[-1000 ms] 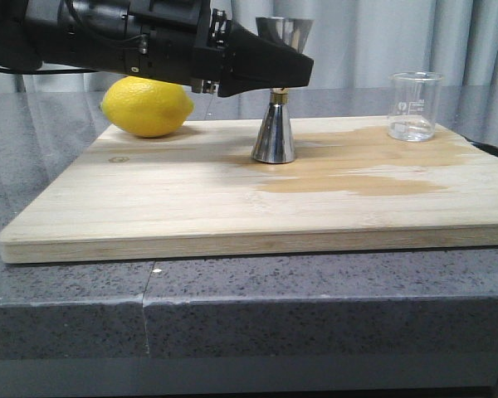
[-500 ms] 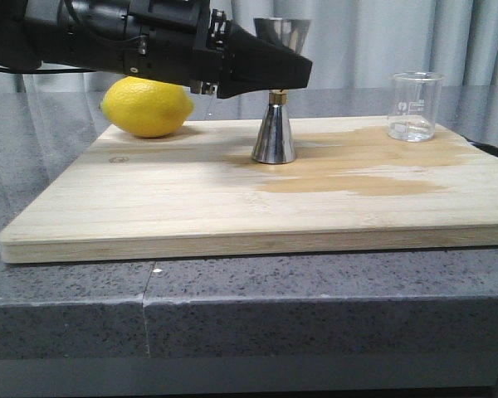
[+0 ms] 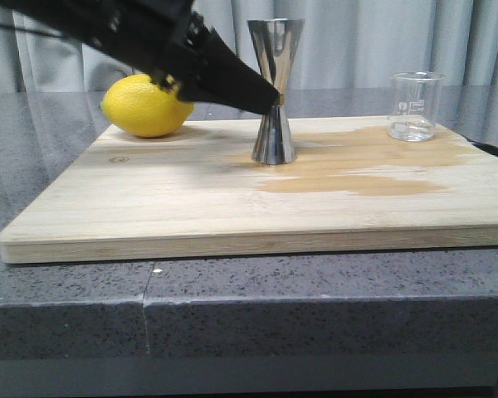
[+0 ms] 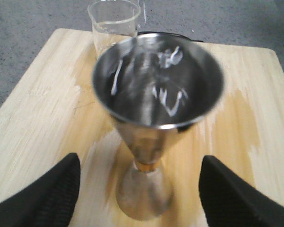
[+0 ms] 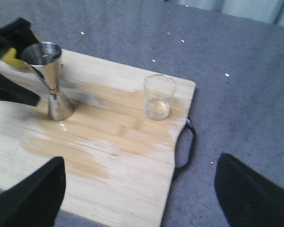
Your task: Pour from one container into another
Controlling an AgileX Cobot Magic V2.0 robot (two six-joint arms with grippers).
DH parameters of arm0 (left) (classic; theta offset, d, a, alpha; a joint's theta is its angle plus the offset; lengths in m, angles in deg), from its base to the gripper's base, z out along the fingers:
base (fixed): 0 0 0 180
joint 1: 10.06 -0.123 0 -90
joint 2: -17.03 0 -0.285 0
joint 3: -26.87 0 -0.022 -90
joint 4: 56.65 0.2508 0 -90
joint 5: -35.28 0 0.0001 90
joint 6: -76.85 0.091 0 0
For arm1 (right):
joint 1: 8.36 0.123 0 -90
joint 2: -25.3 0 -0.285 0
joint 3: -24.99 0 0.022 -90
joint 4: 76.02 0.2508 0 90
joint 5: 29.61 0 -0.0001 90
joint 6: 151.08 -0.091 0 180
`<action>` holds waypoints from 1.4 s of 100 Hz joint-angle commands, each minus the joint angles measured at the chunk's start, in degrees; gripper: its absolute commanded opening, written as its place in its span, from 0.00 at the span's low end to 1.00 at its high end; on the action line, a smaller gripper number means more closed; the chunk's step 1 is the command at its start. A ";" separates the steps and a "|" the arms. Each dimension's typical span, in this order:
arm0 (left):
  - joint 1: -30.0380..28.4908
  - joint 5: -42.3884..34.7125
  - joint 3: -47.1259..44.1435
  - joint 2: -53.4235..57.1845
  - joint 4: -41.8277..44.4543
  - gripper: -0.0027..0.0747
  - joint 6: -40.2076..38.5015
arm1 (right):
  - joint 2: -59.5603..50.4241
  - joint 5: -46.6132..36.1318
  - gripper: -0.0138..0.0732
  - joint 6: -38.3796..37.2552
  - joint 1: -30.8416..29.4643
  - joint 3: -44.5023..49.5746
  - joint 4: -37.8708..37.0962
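**Left gripper wide at the jigger's waist; beaker untouched**

I see the steel jigger [image 3: 274,91] upright mid-board on the wooden cutting board [image 3: 149,199], beside a damp stain [image 3: 357,174]. My left gripper [image 4: 138,189] is spread wide, fingers [image 4: 42,196] either side of the jigger, apart from it, holding nothing; front view puts the tips at the gold waist band. The glass beaker [image 3: 414,106] stands at the board's far right corner, well apart. My right gripper [image 5: 137,198] hangs above the board, spread open, empty. A lemon [image 3: 147,106] sits far left.
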 commanded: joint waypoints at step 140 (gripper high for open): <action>-0.05 -23.87 -41.99 78.49 75.52 0.35 -103.04 | -14.86 -7.54 0.67 -13.99 -0.39 12.14 -8.21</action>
